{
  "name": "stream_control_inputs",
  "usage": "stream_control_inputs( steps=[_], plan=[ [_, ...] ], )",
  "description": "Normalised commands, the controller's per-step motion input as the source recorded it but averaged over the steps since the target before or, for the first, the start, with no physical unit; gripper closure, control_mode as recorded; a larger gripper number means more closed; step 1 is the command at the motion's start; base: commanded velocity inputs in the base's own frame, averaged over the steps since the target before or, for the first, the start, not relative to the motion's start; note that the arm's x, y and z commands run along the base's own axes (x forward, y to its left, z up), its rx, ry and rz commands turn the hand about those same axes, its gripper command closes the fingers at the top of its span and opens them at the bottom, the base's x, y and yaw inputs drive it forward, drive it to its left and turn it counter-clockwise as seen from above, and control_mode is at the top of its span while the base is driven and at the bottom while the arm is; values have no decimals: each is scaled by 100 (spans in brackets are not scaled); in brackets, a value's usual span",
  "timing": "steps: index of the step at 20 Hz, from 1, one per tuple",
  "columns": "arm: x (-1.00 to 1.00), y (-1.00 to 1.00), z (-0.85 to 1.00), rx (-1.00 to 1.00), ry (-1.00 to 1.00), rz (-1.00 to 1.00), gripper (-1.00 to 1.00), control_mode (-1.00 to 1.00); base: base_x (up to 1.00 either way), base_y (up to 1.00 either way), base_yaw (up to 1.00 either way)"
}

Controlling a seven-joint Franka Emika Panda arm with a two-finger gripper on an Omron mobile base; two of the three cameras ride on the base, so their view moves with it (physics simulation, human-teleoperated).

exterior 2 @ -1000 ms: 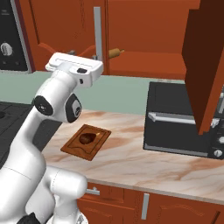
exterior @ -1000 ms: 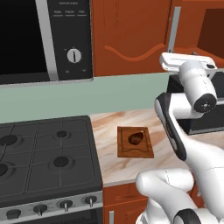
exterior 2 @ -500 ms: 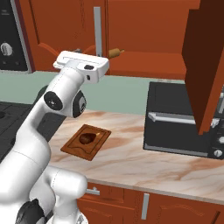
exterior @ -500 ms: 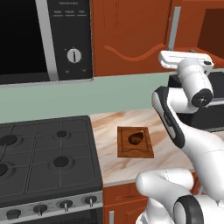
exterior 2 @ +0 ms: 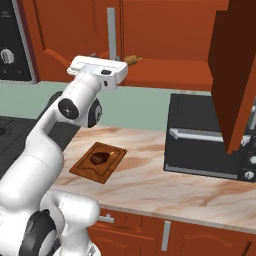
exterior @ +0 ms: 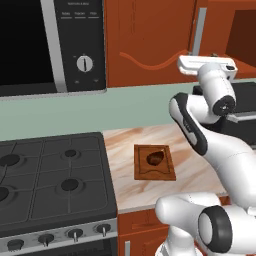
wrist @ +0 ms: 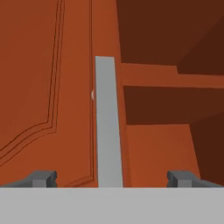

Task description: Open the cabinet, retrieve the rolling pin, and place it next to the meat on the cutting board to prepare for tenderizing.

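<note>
We see the gripper (wrist: pixel 112 178) spread wide and holding nothing, tips far apart at the bottom of the hand view with the grey handle (wrist: pixel 107 122) of the closed left door straight ahead between them, a bit left of centre. That handle's long axis runs vertical, in line with the view, so the jaws straddle it crosswise. We judge the coming move turns on this: either close on the bar, or go past it to the right into the open half of the cabinet (exterior 2: pixel 165 30). The right door (exterior 2: pixel 235 75) already hangs swung out, well to the right of the gripper in the right base view. The rolling pin (exterior 2: pixel 131 60) shows as a small tan end on the shelf, just beyond and right of the handle, up at hand height; its long axis we cannot tell from the bit showing. There is one arm, and its hand is near the shelf edge. Below the hand lies the marble counter (exterior 2: pixel 150 180), with the board (exterior: pixel 154 162) and the meat (exterior: pixel 155 158) on it, well below and back toward the base. A stove (exterior: pixel 50 175) sits to the left of the board, a toaster oven (exterior 2: pixel 210 135) to the right, a microwave (exterior: pixel 45 45) up left.
</note>
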Motion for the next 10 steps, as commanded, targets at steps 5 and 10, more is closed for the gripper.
stream_control_inputs(
  steps=[5,10],
  plan=[
    [34,-4,-2,-1,0,0,-100,-100,0,0,0],
    [28,-9,-4,-2,0,0,-100,-100,0,0,0]
  ],
)
